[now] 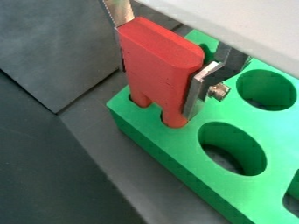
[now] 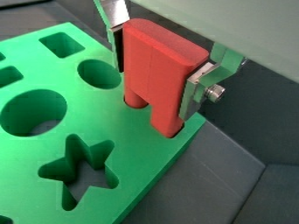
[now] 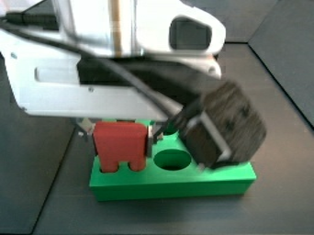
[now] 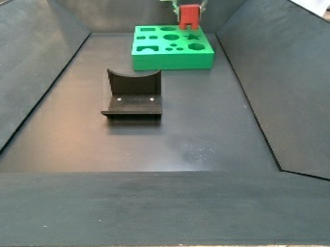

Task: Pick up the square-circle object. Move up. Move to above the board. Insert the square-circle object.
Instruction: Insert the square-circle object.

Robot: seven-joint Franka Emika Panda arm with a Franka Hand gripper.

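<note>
gripper [image 2: 158, 66] fingers [image 1: 201, 83] clamp the square-circle object [image 1: 158, 66] over the board [image 4: 173, 48].

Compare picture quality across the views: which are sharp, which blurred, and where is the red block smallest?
Both wrist views: the red block in the gripper and the board show clearly. One side view: the arm's body is blurred and fills most of the frame. The other side view: sharp, but the block is tiny, with the fixture nearer.
</note>
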